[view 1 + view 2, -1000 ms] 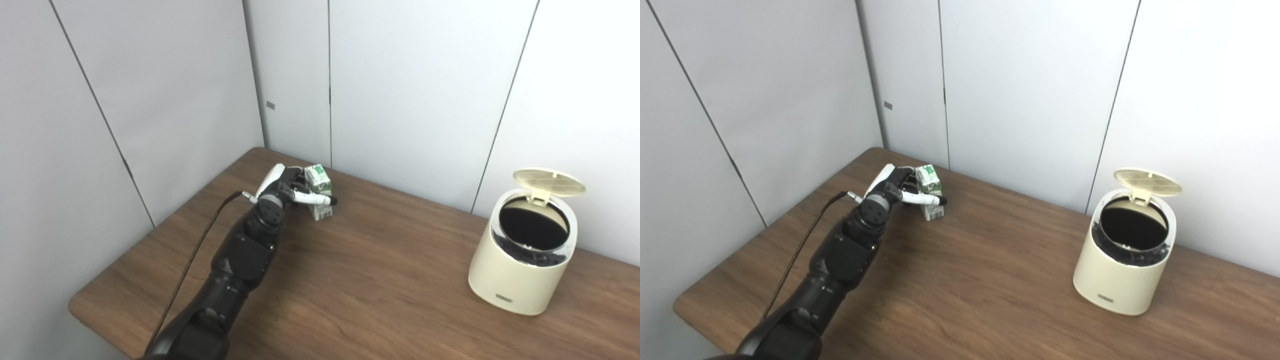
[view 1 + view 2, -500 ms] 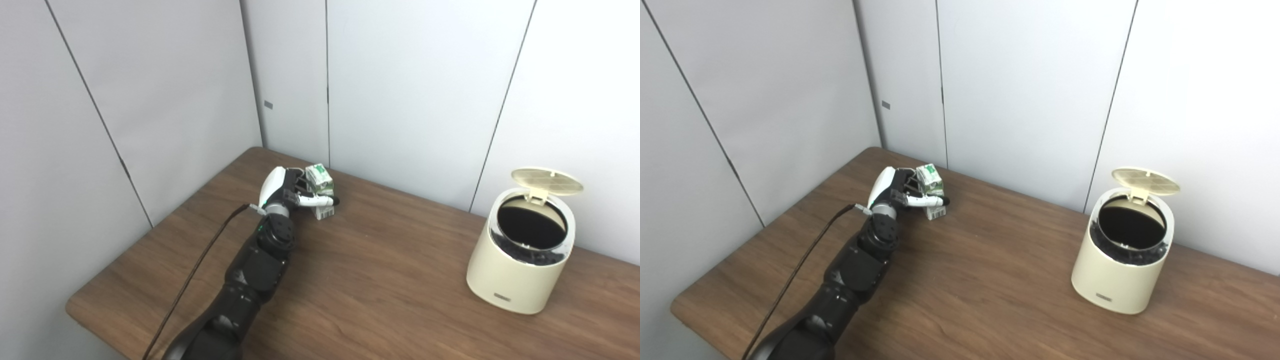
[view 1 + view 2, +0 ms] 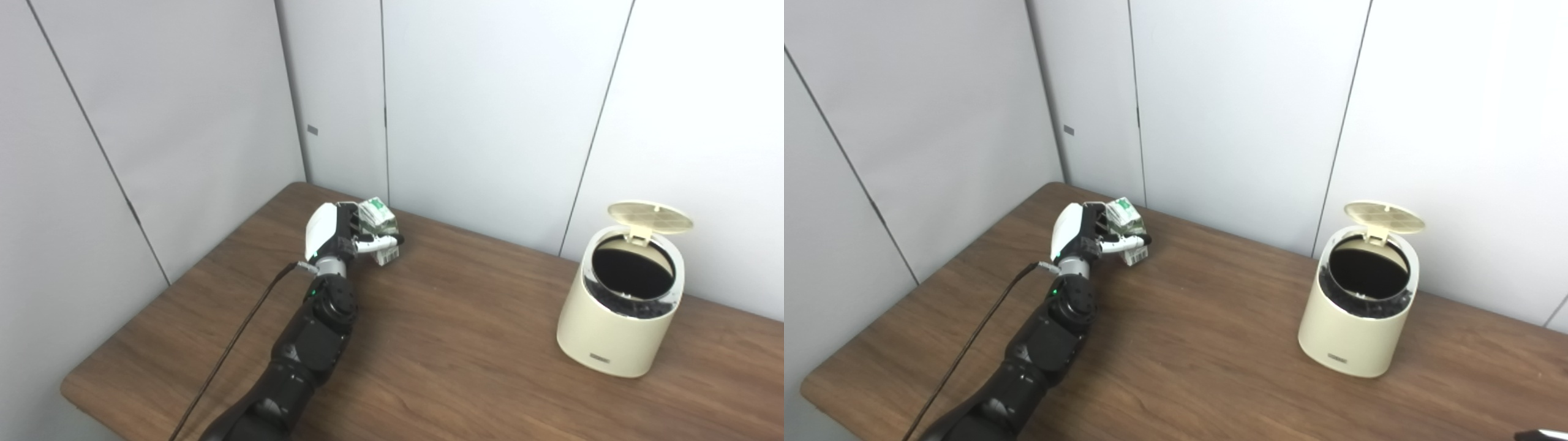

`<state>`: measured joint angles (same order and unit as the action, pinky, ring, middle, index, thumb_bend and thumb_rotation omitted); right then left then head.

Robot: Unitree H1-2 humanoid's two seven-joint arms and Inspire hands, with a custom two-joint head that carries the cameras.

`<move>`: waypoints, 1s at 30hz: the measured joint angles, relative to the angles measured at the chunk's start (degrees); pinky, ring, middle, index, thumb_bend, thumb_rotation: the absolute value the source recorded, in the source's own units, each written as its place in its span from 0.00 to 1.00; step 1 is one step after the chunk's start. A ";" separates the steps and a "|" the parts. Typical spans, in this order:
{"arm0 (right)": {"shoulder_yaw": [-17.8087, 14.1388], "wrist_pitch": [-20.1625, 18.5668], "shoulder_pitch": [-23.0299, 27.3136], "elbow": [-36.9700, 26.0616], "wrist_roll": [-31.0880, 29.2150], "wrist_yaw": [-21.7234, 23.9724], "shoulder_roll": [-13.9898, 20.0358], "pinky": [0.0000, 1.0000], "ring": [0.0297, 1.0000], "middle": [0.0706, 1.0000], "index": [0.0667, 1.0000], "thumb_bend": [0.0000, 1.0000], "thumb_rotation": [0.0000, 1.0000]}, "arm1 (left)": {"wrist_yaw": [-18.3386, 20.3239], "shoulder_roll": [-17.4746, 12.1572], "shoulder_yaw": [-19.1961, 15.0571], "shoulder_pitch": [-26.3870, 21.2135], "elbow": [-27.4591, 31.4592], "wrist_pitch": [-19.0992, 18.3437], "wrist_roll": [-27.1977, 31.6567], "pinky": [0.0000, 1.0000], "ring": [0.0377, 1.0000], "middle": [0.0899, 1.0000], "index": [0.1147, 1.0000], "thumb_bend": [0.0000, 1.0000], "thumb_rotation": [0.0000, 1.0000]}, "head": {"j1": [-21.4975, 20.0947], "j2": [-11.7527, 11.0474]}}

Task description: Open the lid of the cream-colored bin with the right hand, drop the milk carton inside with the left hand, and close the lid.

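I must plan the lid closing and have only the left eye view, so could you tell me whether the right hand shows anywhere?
Observer: Perhaps. A dark sliver, maybe the right hand, shows at the right eye view's bottom right corner. Open or shut, I cannot tell.
Operator: Does anything more show to the right of the bin?
Observer: Yes, another wall seam shows beyond the bin.
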<state>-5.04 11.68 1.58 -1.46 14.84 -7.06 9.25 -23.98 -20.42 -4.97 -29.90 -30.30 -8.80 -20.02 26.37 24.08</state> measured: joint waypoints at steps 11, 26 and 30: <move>1.67 -1.55 0.03 -0.84 3.27 -0.96 -1.04 0.25 0.44 0.54 0.54 0.16 0.69 | 4.73 0.24 -0.29 4.38 14.35 1.72 2.32 0.36 0.40 0.44 0.40 0.52 0.00 | -10.71 1.93; 4.97 -5.86 -1.61 -4.09 9.57 -2.29 -5.71 0.49 0.59 0.62 0.62 0.21 0.00 | 13.32 3.87 0.87 10.78 29.03 11.37 5.44 0.37 0.44 0.45 0.39 0.50 0.00 | -20.04 2.72; 5.22 -7.06 -1.54 -4.13 9.93 -2.35 -6.63 0.42 0.54 0.60 0.62 0.21 0.00 | 13.99 5.26 1.92 10.65 30.72 15.13 5.24 0.37 0.44 0.45 0.39 0.50 0.00 | -20.48 2.55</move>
<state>0.18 4.61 0.04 -5.59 24.77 -9.41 2.62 -9.99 -15.15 -3.05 -19.25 0.42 6.33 -14.78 5.89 26.63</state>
